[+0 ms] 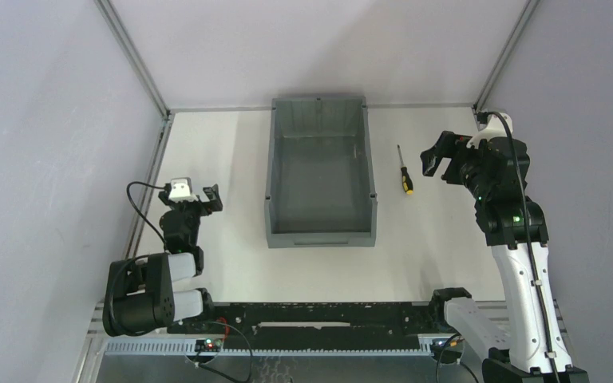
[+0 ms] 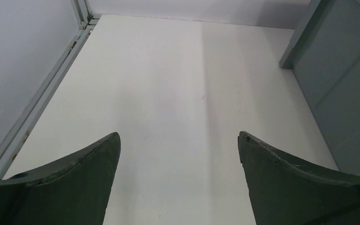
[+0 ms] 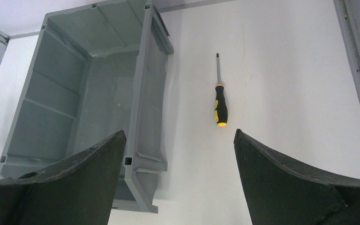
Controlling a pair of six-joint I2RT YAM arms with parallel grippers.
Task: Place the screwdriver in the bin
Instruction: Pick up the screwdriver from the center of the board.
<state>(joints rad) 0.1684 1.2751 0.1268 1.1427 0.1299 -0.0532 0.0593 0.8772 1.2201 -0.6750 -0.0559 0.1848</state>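
Right wrist cam: right gripper is spread wide, holding nothing. Ahead of it lies the screwdriver, with the bin off to its left.

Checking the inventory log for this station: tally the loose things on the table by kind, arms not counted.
screwdriver: 1
bin: 1
Total: 2
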